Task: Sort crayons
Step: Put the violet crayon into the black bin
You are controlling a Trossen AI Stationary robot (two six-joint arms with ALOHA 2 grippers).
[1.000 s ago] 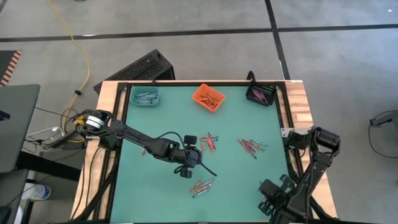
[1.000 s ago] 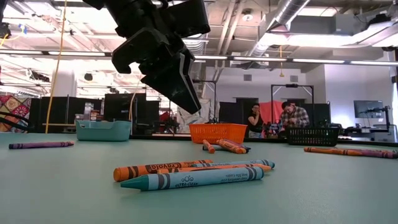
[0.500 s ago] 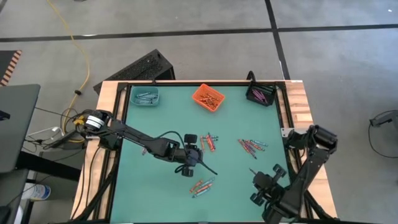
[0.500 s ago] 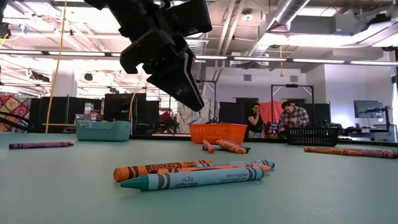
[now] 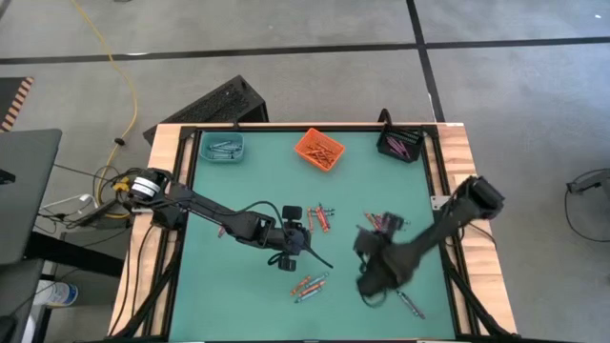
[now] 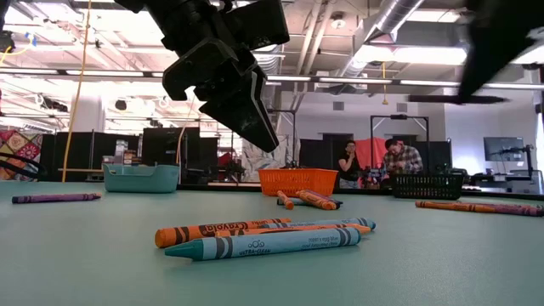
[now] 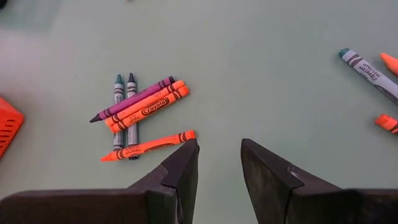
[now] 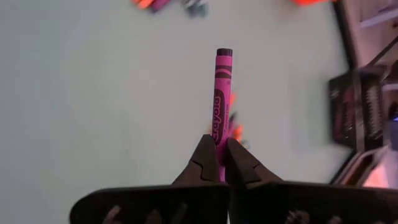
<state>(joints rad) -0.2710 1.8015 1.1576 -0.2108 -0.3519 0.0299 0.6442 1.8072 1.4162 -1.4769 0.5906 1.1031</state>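
Green table mat [image 5: 229, 276] as landmark throughout. Left gripper [image 5: 291, 250] raised over the middle of the mat, fingers [image 7: 180, 171] spread apart with nothing between them, above a small cluster of thin wax crayons [image 7: 142, 111], orange, purple and blue-grey, lying crossed on the mat. Right gripper [image 8: 219, 163] over the mat's right half, toward the near edge, fingers pressed together on one purple-pink wax crayon [image 8: 221, 93], pinched at its lower end and sticking straight out ahead of the tips. More loose crayons in a second group [image 5: 386, 224] on the right half of the mat, and a third group [image 5: 311, 285] near the front edge at mid-mat, seen close in the low view as an orange and a teal-blue stick [image 6: 263, 245] lying side by side. Single purple crayon [image 6: 55, 198] apart toward the mat's left side. Along the far edge of the mat: small teal plastic bin [image 5: 222, 147] at the left corner, orange mesh bin [image 5: 319, 150] at the middle, black mesh bin [image 5: 400, 145] at the right corner, each with crayons inside. Two people [image 6: 387, 161] standing in the room well beyond the far edge.
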